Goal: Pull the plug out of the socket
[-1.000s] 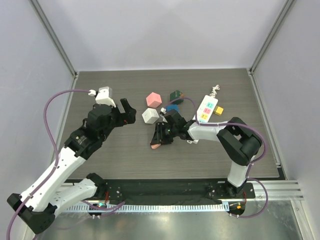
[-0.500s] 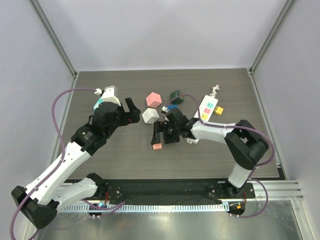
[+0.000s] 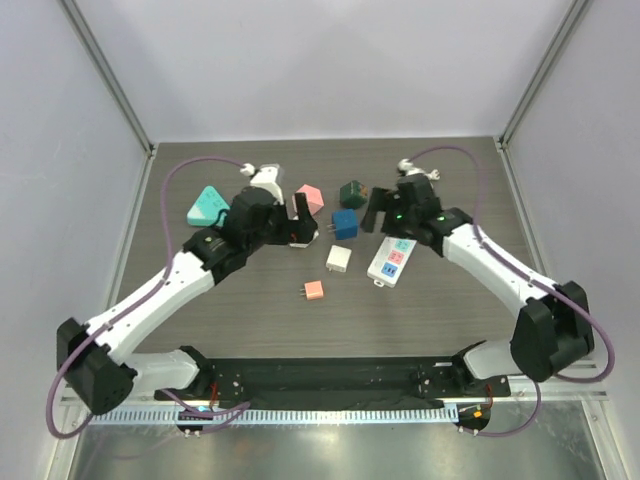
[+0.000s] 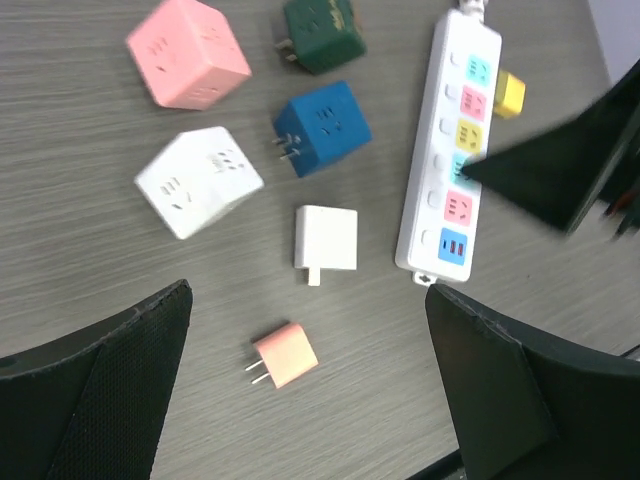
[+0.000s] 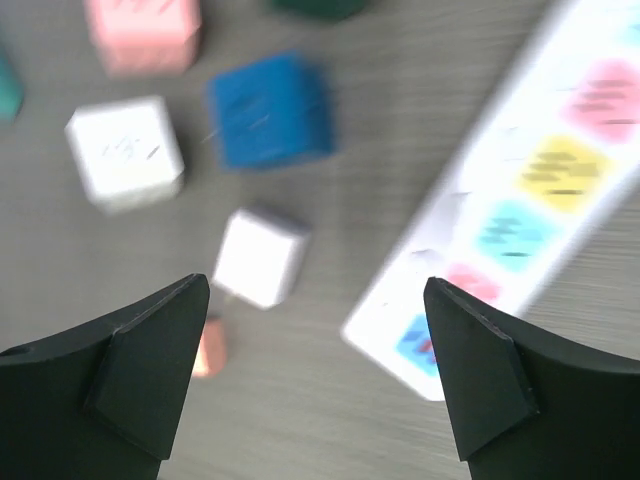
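Observation:
The white power strip (image 3: 391,261) (image 4: 446,190) (image 5: 520,210) lies slanted right of the table's middle, with coloured sockets. A yellow plug (image 4: 508,92) sits against its far side. A salmon plug (image 3: 314,290) (image 4: 284,358) lies loose on the table, prongs bare. A white plug (image 3: 339,258) (image 4: 326,240) (image 5: 260,256) lies loose between it and the strip. My left gripper (image 3: 299,224) (image 4: 310,400) hangs open above the white socket cube, holding nothing. My right gripper (image 3: 384,213) (image 5: 315,370) hovers open over the strip's far part, also with nothing in it.
Socket cubes cluster at the back centre: pink (image 3: 309,196) (image 4: 188,52), dark green (image 3: 352,192) (image 4: 318,32), blue (image 3: 345,223) (image 4: 322,126) and white (image 4: 198,180). A teal triangular block (image 3: 207,205) lies at the back left. Walls close the table's sides and back.
My right gripper has opened, left the salmon plug on the table and swung back over the strip. My left arm has swung right over the cubes.

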`<action>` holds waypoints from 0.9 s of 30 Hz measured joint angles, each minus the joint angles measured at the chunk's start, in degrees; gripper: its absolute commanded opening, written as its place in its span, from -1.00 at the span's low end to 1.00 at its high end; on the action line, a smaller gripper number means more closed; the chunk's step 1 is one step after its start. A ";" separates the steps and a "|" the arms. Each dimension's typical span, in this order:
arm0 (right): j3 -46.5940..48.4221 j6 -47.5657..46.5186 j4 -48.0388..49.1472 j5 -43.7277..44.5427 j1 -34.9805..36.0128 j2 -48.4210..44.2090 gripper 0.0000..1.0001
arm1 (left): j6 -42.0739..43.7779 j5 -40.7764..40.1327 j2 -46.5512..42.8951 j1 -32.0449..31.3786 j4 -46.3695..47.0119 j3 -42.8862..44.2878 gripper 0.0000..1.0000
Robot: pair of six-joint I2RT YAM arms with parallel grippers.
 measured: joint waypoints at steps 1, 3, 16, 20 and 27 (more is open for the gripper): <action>-0.15 0.33 -0.70 1.20 -3.32 -1.31 0.90 | 0.39 0.42 1.79 -1.07 0.33 0.83 0.99; -0.92 1.53 -2.08 3.32 -9.81 -3.65 0.90 | 1.68 0.35 5.81 -4.17 0.63 2.73 0.99; -15.26 9.75 -8.44 2.51 -37.77 -15.58 0.90 | 8.20 -1.62 45.13 -18.73 -0.52 31.41 0.99; -15.78 9.92 -8.83 -0.76 -42.21 -16.44 0.88 | 10.36 -3.45 54.90 -21.53 -3.61 40.92 0.99; -16.83 10.03 -7.82 -5.35 -42.73 -16.76 0.85 | 11.34 -6.10 66.38 -23.56 -9.64 54.23 0.99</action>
